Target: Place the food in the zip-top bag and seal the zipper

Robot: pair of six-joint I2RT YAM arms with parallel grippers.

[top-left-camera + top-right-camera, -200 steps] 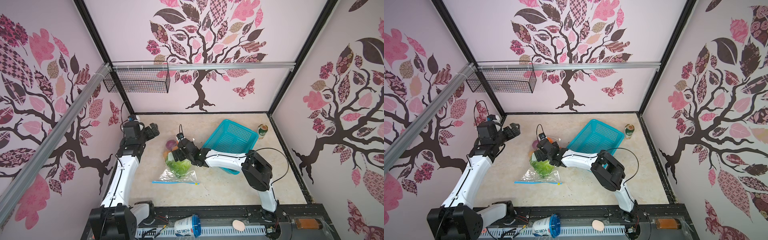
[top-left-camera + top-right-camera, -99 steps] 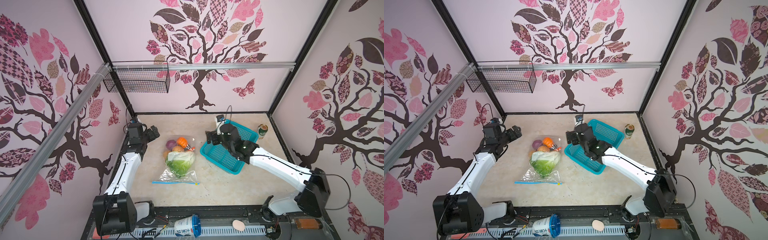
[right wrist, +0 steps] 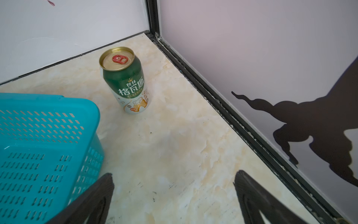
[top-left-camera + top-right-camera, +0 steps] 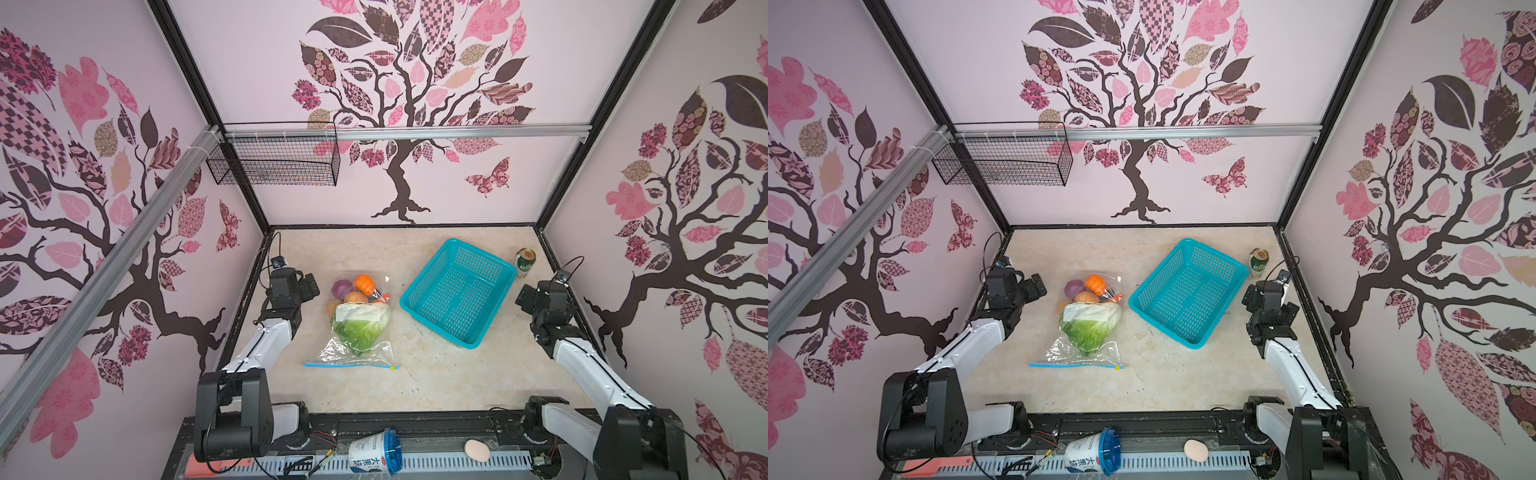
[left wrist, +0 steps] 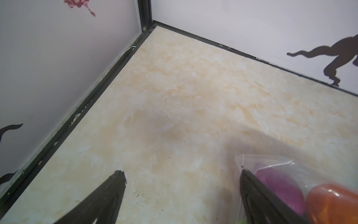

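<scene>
The left claw (image 5: 182, 173): released, empty; zip-top bag (image 4: 353, 332) with food (image 4: 359, 320) inside lies on tabletop (image 4: 436, 374) just beside it. The right claw (image 3: 174, 174): released, empty, well apart from bag, near teal basket (image 3: 38, 135) and can (image 3: 126, 81).

Left arm (image 4: 268, 343): stretched forward along the left side; left gripper (image 5: 182, 174) with jaws spread wide. Right arm (image 4: 582, 365): stretched forward along the right side; right gripper (image 3: 174, 176) with jaws spread wide.
</scene>
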